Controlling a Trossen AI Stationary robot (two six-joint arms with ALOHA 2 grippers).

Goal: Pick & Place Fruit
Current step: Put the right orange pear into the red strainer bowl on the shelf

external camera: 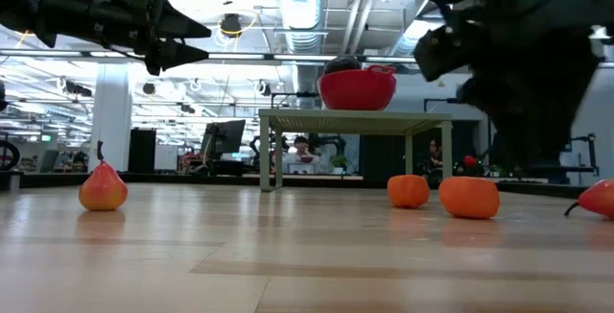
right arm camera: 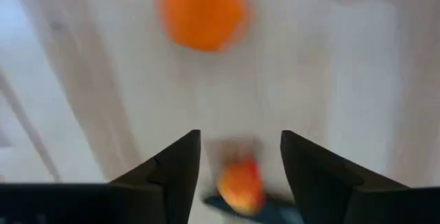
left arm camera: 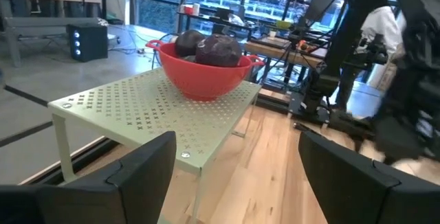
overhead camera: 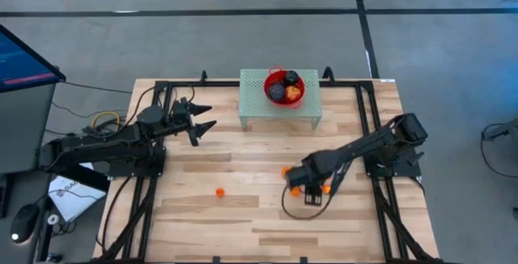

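Observation:
My right gripper (overhead camera: 312, 193) (right arm camera: 240, 138) points down over the table's right half and is open. A small orange-red fruit (right arm camera: 239, 186) lies on the wood in the gap between its fingers, with space on both sides. Other orange fruits lie close by (overhead camera: 286, 172) (overhead camera: 326, 188) (right arm camera: 201, 11). One more orange fruit (overhead camera: 219, 191) (external camera: 103, 188) sits alone toward the table's left. The red bowl (overhead camera: 284, 87) (left arm camera: 203, 73) stands on a green perforated stand (overhead camera: 259, 106) and holds dark purple fruits (left arm camera: 218, 49). My left gripper (overhead camera: 209, 117) (left arm camera: 237, 141) hovers open, left of the stand.
The stand (left arm camera: 137, 114) stands on thin legs at the table's far edge, with room beneath it. A monitor (overhead camera: 24, 57) and cables lie beyond the table's left side. Bare wood stretches across the near half of the table (overhead camera: 243, 232).

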